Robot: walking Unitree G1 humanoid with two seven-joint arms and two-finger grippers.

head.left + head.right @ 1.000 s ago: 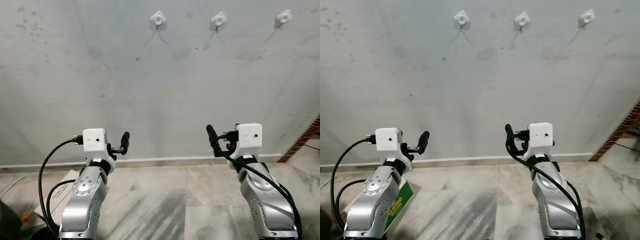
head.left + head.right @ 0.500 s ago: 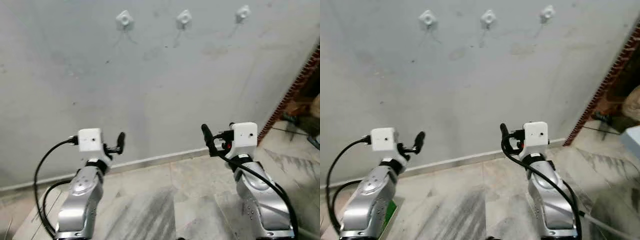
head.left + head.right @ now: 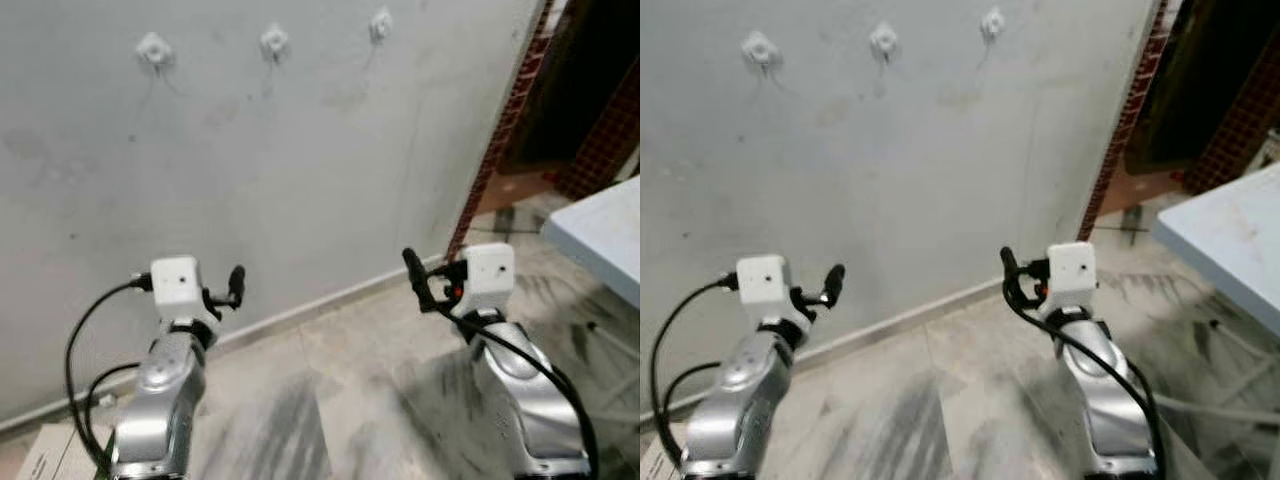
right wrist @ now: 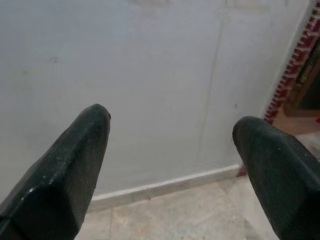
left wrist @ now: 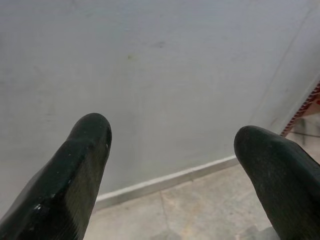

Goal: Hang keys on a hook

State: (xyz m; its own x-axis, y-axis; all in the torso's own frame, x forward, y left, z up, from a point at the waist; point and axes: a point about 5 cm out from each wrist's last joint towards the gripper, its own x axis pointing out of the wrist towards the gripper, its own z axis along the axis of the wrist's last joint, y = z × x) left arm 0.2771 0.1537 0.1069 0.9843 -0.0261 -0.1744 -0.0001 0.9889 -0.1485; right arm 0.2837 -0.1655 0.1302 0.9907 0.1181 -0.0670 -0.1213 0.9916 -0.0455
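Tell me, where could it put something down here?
Bare spots: the floor between the two arms up to the wall, and the table corner on the right. Tighter at lower left, where a cable loops over cardboard.

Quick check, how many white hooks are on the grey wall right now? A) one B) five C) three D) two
C: three white hooks sit in a row high on the grey wall: the left hook, the middle hook and the right hook.
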